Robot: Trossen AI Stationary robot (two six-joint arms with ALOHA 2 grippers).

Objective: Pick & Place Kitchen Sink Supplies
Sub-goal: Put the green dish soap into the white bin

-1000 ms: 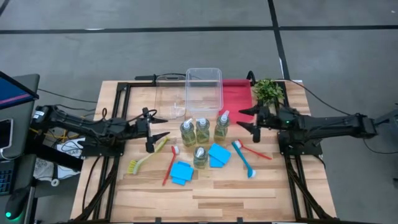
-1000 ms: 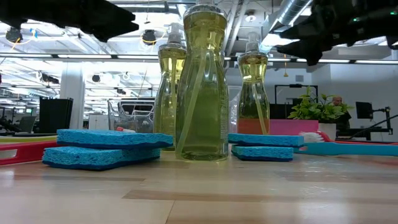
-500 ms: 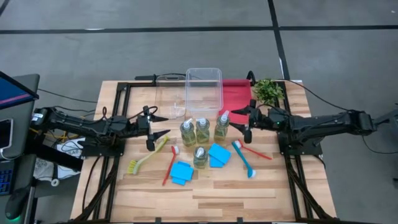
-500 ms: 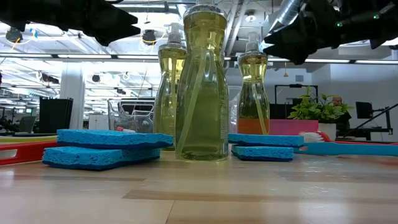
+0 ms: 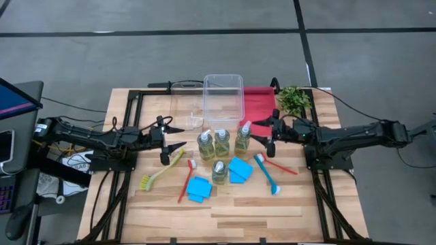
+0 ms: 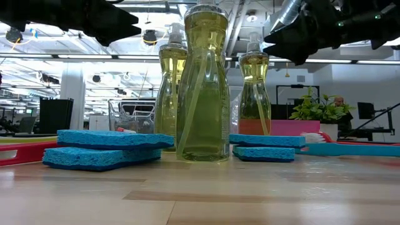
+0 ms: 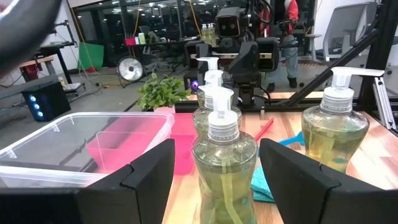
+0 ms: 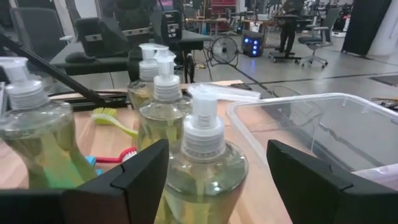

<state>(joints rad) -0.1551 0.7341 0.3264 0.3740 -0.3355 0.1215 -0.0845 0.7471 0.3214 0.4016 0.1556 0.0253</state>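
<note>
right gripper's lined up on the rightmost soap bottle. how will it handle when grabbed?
The rightmost bottle looks nearly full, so probably heavy for its size. Tall and slim, with a pump top, it may tip if the open right gripper bumps it. Its clear, smooth wall could be slippery.

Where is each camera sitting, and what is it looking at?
High view: above the table, looking straight down; both arms show, left end effector and right end effector open.
Low view: at tabletop height, looking level past the front bottle and sponges; dark arms hang overhead.
Left wrist view: on the left arm, facing the bottles; its two dark fingers show.
Right wrist view: on the right arm, facing the bottles and clear bin; its fingers show.
Shared: all four see the bottles.
</note>
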